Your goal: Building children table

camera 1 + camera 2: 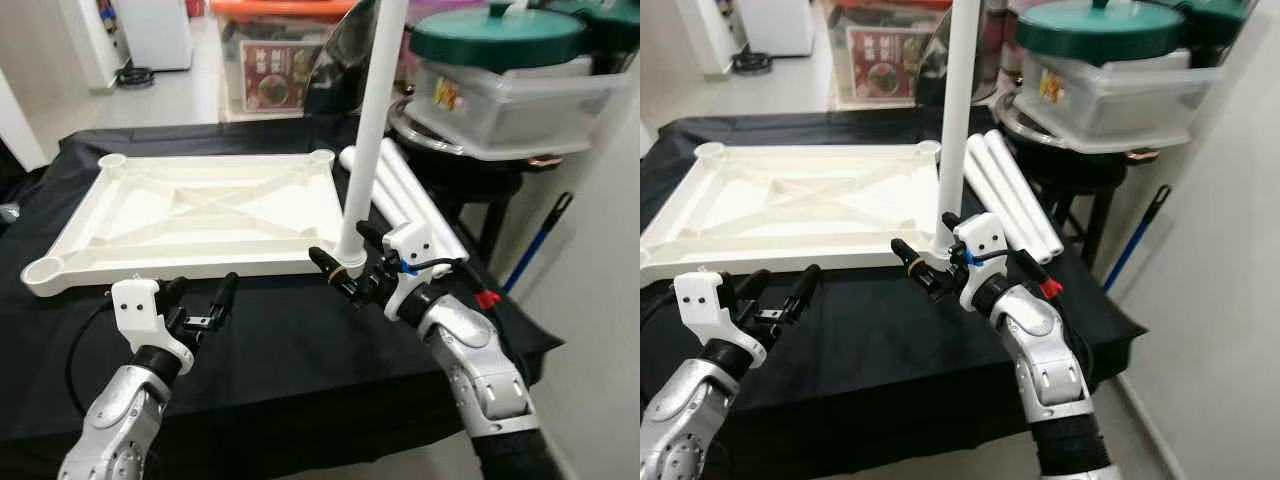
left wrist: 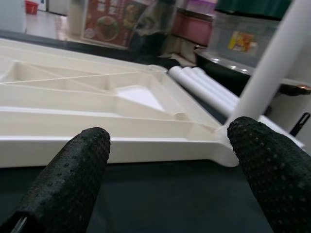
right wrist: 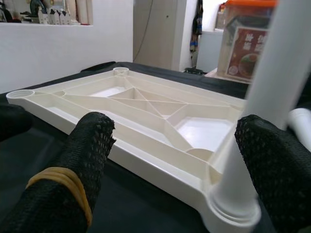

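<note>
Left eye view: white table panel (image 1: 190, 215) lies underside-up on the black-draped tabletop (image 1: 290, 330), its near edge set back from the tabletop's front edge. One white leg (image 1: 372, 120) stands upright in the panel's near right corner socket. Right tool (image 1: 343, 262), fingers spread wide, straddles the leg's base; left tool (image 1: 205, 300) hovers open over bare cloth at the front. Spare legs (image 1: 410, 195) lie along the right edge.

Right eye view: floor drops away past the right edge; blue-handled stick (image 1: 1137, 240) leans there.

Left wrist view: fingertips (image 2: 73, 170) apart, panel edge ahead.

Right wrist view: leg base seated in socket between spread pads (image 3: 90, 145).

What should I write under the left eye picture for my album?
Right pincer open around a white leg standing in the upside-down tabletop's corner socket.
</note>
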`<state>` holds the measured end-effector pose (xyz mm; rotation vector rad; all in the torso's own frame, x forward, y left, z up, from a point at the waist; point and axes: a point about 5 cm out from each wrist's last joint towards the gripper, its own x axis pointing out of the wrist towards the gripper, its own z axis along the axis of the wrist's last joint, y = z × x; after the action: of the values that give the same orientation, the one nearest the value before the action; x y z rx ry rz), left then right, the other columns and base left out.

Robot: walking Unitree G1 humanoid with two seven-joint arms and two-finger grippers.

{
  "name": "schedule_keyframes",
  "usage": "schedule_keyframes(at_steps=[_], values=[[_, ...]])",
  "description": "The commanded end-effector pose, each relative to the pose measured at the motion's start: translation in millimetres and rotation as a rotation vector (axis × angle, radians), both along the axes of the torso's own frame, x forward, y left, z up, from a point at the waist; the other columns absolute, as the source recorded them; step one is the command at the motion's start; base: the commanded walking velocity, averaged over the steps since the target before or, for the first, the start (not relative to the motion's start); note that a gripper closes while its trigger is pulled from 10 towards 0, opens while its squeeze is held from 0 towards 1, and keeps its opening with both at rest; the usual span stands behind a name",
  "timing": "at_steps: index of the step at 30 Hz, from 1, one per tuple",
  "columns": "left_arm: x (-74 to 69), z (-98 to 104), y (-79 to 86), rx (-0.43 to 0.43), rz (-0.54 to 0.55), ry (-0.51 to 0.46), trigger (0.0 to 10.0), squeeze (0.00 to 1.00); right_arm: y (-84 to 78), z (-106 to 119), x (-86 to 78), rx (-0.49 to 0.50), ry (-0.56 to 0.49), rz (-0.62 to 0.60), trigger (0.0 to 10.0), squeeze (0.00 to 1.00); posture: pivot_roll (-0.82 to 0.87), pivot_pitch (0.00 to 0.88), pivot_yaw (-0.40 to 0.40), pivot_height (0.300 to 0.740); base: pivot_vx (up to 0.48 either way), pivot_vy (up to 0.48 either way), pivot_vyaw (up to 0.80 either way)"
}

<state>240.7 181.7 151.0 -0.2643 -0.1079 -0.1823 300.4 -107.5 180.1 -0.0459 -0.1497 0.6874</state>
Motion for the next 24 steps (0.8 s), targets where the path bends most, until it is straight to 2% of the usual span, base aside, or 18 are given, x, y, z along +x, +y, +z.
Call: schedule_keyframes(at_steps=[1, 8, 12, 20, 24], values=[[-1.7, -0.1, -7.1, -0.020, -0.017, -0.001, 10.0, 0.00, -5.5, -2.7, -3.0, -0.012, 0.021, -0.009, 10.0, 0.00, -0.01, 0.089, -0.060, 0.740, 0.000, -0.461, 0.00], [-0.6, 3.8, -12.4, -0.030, -0.025, -0.010, 10.0, 0.00, -7.0, -3.9, -6.0, -0.029, 0.027, -0.013, 10.0, 0.00, -0.01, 0.100, -0.058, 0.740, 0.000, -0.465, 0.00], [7.8, 17.0, -11.6, -0.028, -0.022, -0.052, 10.0, 0.00, -10.7, -2.4, -1.2, -0.058, 0.020, -0.040, 10.0, 0.00, -0.01, 0.110, -0.051, 0.740, 0.000, 0.000, 0.00], [10.1, 25.8, -4.1, 0.012, -0.009, -0.073, 10.0, 0.00, -10.9, 0.6, 0.4, -0.063, 0.022, -0.043, 10.0, 0.00, 0.00, 0.115, -0.044, 0.740, 0.000, 0.000, 0.00], [8.2, 35.7, 1.6, 0.028, -0.015, -0.106, 10.0, 0.00, -9.3, 4.1, -2.9, -0.042, 0.006, -0.008, 10.0, 0.00, 0.00, 0.119, -0.043, 0.740, 0.145, 0.000, 0.71]])
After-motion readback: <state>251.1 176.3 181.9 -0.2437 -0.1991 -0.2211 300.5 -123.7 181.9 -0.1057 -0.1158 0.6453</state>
